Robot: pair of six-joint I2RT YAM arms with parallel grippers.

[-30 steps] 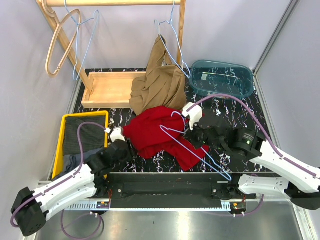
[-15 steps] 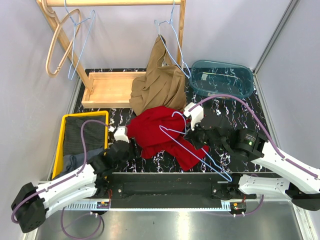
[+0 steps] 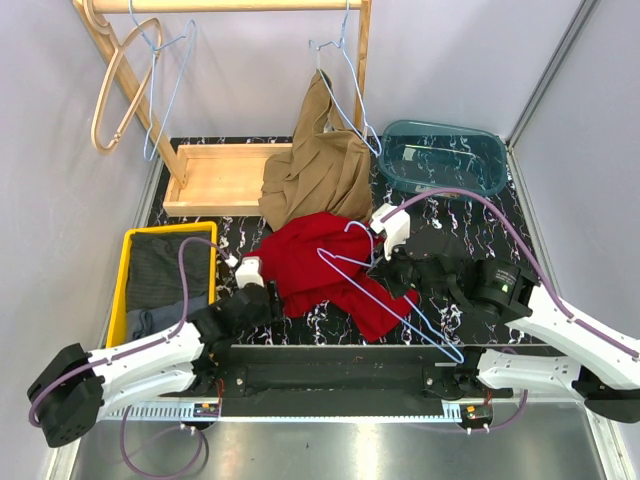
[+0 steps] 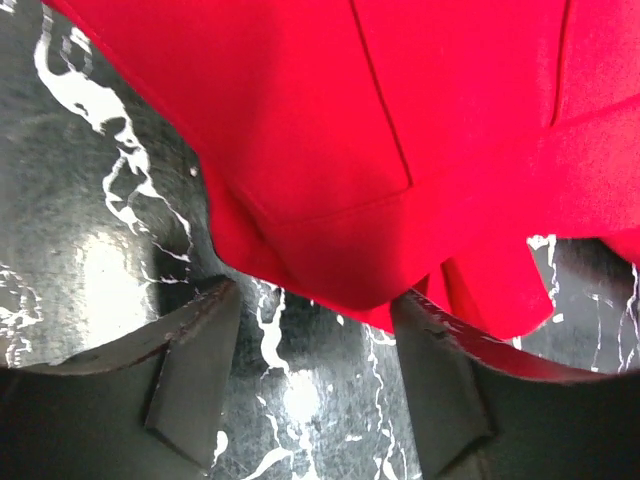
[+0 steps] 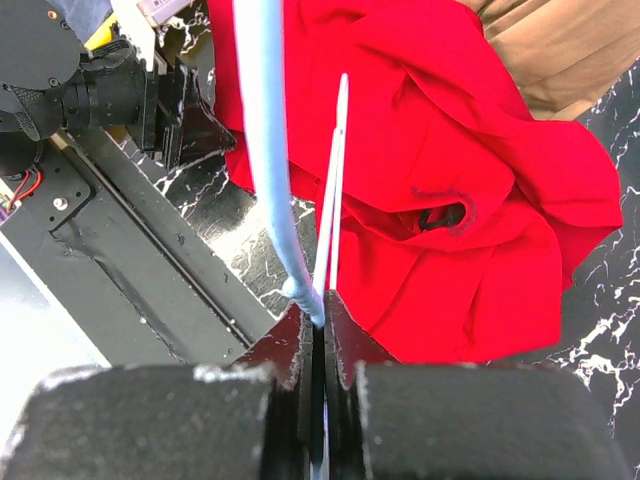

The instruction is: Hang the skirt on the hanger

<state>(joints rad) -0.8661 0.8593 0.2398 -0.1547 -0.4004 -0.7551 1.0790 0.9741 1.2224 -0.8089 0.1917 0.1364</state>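
We have the red fabric skirt lying crumpled in the middle of the black marbled table, just in front of the tan garment that hangs from the wooden rail. The light-blue wire hanger is held slanted in the air above the skirt's right side. Our right gripper is pressed tight on its wire; in the right wrist view the fingers pinch the thin rod with no gap showing.

Our left gripper sits at the skirt's near-left edge with its fingers spread and nothing between them. From the left wrist view the two dark fingers frame a folded corner of the red cloth, which droops just above the gap, and bare table shows between them.

We judge the step in hand to be taking hold of that edge. To do it well, we should push forward far enough for the fold to sit fully between the pads, stay low so the bottom layer is caught too, and close on a hemmed part, not on a loose single layer. The cloth will likely slide and bunch, so the grip needs depth. The right gripper should hold the hanger steady meanwhile. We cannot tell from these views which edge is the waistband.
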